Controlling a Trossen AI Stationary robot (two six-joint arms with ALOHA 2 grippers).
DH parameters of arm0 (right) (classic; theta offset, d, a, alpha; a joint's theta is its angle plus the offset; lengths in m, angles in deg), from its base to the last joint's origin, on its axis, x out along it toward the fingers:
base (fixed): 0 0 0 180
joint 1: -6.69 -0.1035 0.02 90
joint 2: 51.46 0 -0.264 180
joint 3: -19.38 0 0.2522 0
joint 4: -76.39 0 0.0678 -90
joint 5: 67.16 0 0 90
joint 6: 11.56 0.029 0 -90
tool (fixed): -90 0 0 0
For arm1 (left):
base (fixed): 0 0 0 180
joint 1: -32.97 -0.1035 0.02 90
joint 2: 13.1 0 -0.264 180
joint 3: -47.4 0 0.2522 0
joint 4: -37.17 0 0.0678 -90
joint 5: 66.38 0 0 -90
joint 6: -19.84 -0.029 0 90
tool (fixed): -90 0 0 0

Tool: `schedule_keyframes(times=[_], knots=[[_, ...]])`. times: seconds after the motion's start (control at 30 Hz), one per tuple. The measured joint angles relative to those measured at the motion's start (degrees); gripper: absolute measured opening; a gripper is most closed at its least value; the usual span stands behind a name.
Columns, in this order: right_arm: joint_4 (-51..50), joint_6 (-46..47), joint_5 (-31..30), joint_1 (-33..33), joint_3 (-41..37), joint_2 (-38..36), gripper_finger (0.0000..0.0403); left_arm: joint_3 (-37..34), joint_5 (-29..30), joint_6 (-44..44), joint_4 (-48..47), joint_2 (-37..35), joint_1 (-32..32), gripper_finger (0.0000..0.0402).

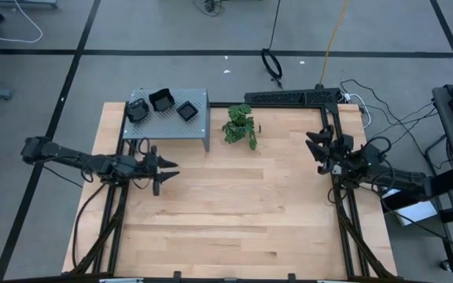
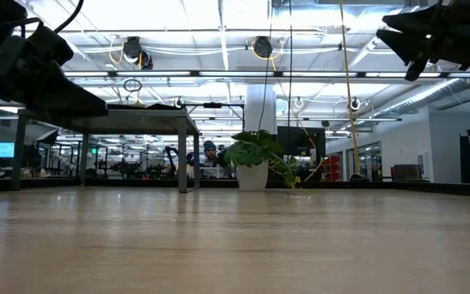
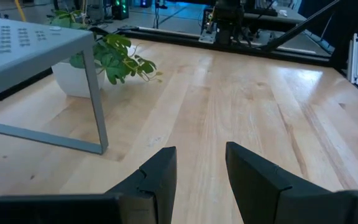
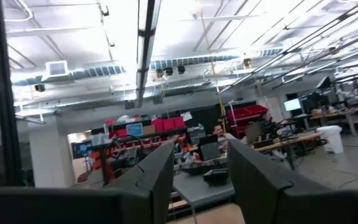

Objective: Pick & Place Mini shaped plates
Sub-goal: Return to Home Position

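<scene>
High view, left to right: left end effector (image 1: 167, 166) hangs near the front leg of the grey perforated shelf (image 1: 200, 126), fingers parted, nothing between them. Mini shaped plates (image 1: 162, 100) sit in three black groups on the shelf top; every plate in view is there. Potted plant (image 1: 241, 126) stands just beside the shelf's right end. Right end effector (image 1: 318, 149) is raised over the counter (image 1: 234, 220) near its right edge, likewise parted and empty. Assessment: placing looks yet to begin; a reach toward the shelf is next. Recommend moving the left arm toward the plates, clear of the shelf leg, to avoid jolting the stacks
</scene>
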Motion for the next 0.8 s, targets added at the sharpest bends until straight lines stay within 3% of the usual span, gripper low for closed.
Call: schedule_keyframes(times=[0.8], knots=[[-4.0, 0.0, 0.0, 11.8, -1.2, 0.0, 0.0141, 0.0, 0.0, 0.0, 0.1, -17.2, -14.6, 0.0141]])
